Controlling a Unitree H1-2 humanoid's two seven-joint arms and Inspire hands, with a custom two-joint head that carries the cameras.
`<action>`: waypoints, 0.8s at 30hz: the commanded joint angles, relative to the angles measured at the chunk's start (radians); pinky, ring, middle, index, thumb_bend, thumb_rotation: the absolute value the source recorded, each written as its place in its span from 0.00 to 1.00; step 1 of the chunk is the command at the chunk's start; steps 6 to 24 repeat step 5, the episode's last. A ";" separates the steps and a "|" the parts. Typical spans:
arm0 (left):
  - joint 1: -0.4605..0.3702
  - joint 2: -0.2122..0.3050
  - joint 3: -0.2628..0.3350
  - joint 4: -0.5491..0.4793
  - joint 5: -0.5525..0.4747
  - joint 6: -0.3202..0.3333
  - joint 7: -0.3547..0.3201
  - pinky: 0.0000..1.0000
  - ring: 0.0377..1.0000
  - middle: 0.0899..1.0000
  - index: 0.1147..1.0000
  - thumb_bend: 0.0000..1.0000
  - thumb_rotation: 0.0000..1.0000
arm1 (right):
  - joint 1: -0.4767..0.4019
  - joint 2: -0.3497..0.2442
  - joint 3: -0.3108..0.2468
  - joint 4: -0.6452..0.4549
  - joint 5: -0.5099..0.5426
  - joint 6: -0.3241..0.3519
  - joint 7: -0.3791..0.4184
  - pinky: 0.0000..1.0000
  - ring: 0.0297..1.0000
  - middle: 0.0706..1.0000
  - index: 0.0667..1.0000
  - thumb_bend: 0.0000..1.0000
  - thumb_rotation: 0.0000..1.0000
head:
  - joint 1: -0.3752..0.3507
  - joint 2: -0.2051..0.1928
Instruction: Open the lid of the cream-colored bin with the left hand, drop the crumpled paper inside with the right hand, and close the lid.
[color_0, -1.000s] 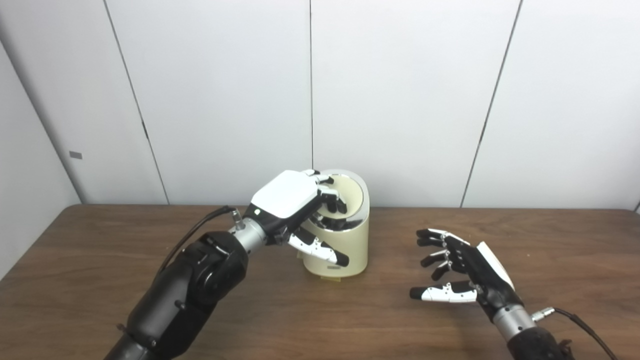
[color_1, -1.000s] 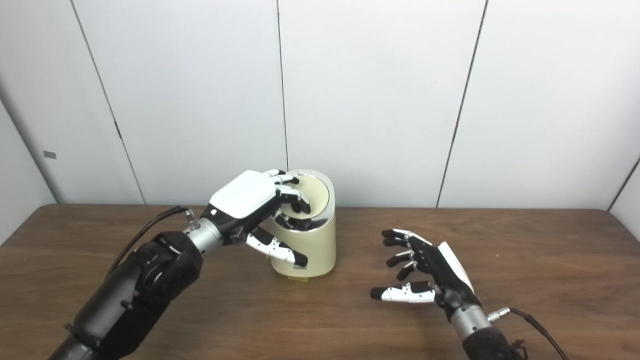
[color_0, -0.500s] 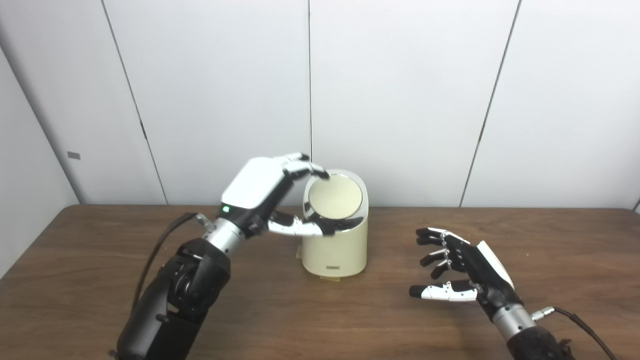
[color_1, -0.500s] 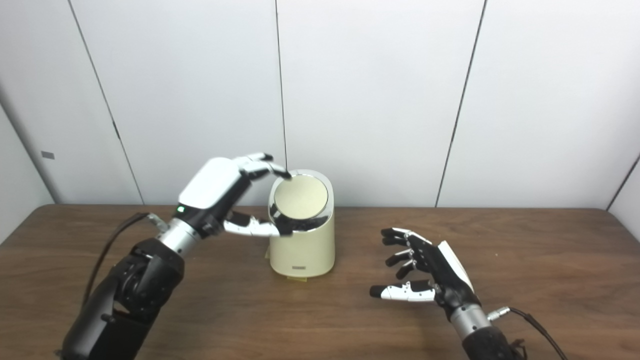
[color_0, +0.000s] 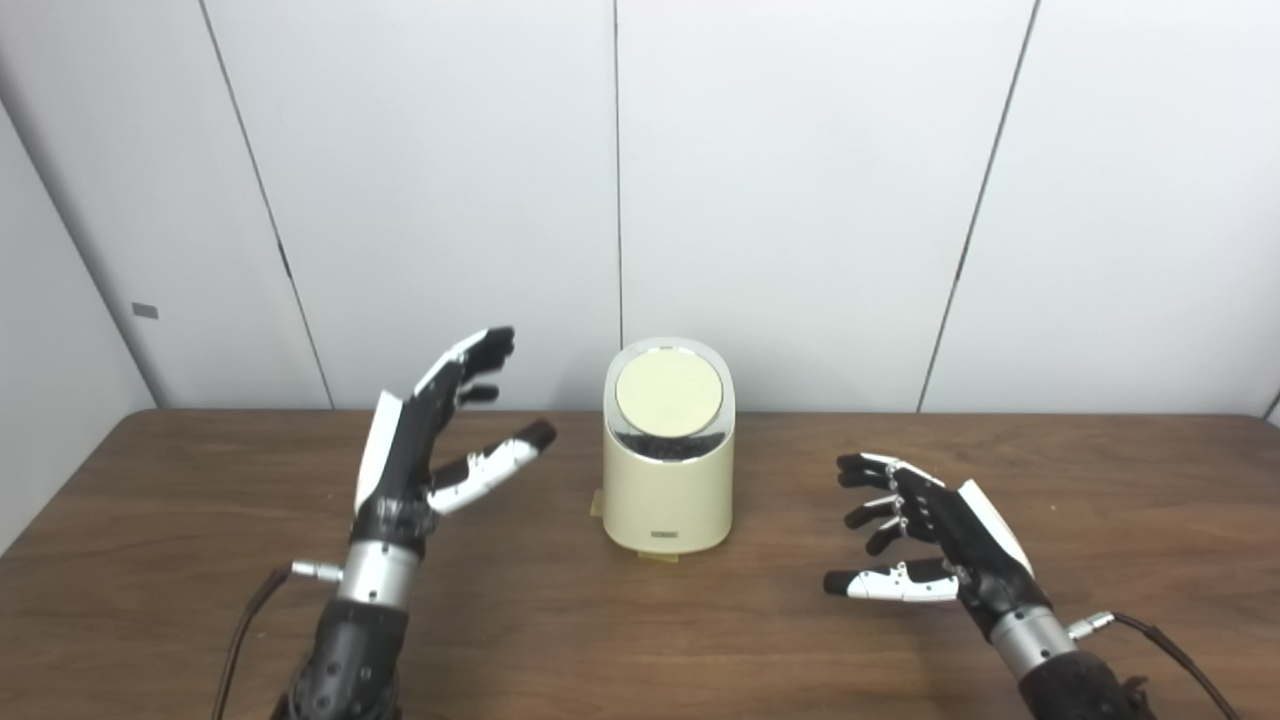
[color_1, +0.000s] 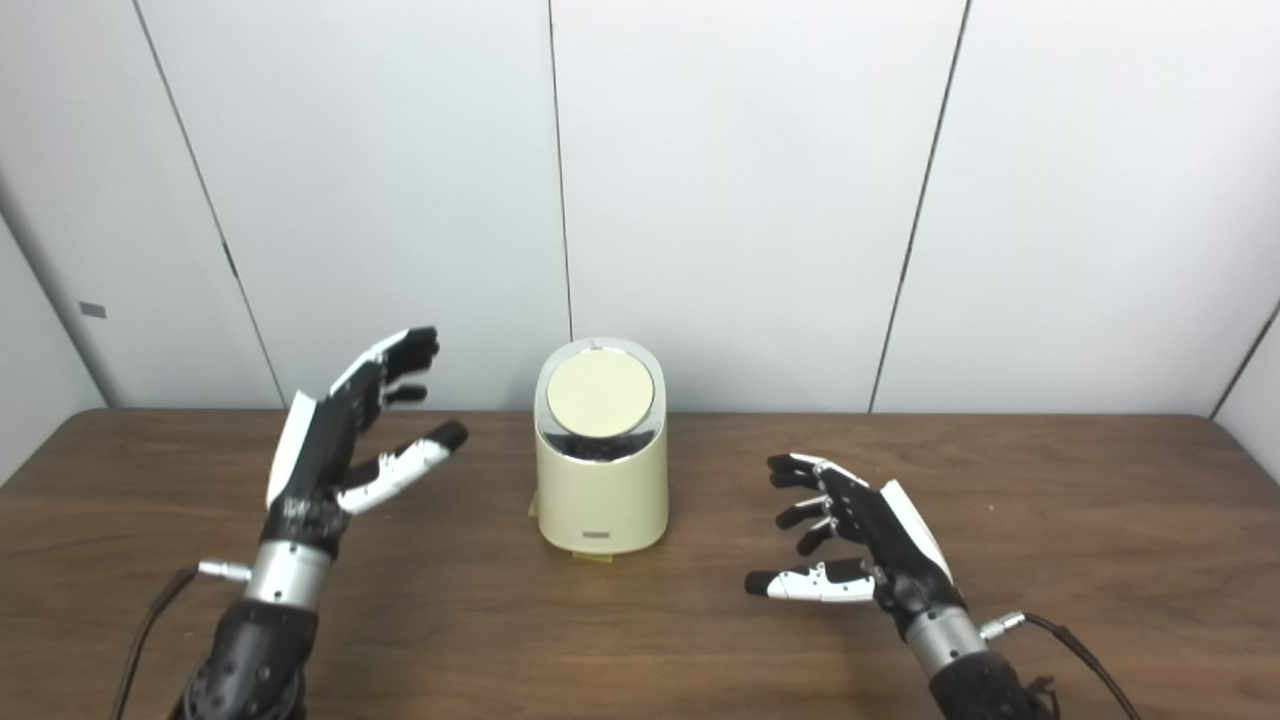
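Note:
The cream-colored bin (color_0: 668, 480) stands upright on the brown table, near its back edge at the centre. Its round lid (color_0: 669, 391) lies shut inside a shiny rim, tilted toward me. My left hand (color_0: 428, 450) hovers to the left of the bin, open, fingers spread and pointing up and away, touching nothing. On the bin's right, my right hand (color_0: 925, 535) hangs low over the table, open with curled fingers and empty. No crumpled paper shows in either view.
The wooden table (color_0: 180, 560) runs across the whole picture, with white wall panels (color_0: 800, 200) right behind it. A cable (color_0: 1165, 645) trails from my right wrist and another cable (color_0: 250, 620) from the left.
One second ago my left hand held the lid pushed into the bin. The lid has since swung shut. The left hand let go and drew back to the left. The right hand stayed put.

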 joint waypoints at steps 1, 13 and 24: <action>-0.005 -0.004 0.003 0.017 -0.032 -0.037 0.008 0.74 0.81 0.83 0.87 0.81 0.49 | -0.041 -0.009 -0.016 -0.016 0.018 -0.060 -0.019 0.49 0.64 0.78 0.78 0.76 0.16 | -0.002 0.000; 0.030 -0.015 -0.001 0.065 -0.078 -0.059 -0.001 0.75 0.80 0.83 0.88 0.81 0.48 | -0.040 -0.005 -0.024 -0.015 0.013 -0.087 -0.038 0.52 0.68 0.81 0.80 0.78 0.22 | -0.001 0.000; 0.030 -0.015 -0.001 0.065 -0.078 -0.059 -0.001 0.75 0.80 0.83 0.88 0.81 0.48 | -0.040 -0.005 -0.024 -0.015 0.013 -0.087 -0.038 0.52 0.68 0.81 0.80 0.78 0.22 | -0.001 0.000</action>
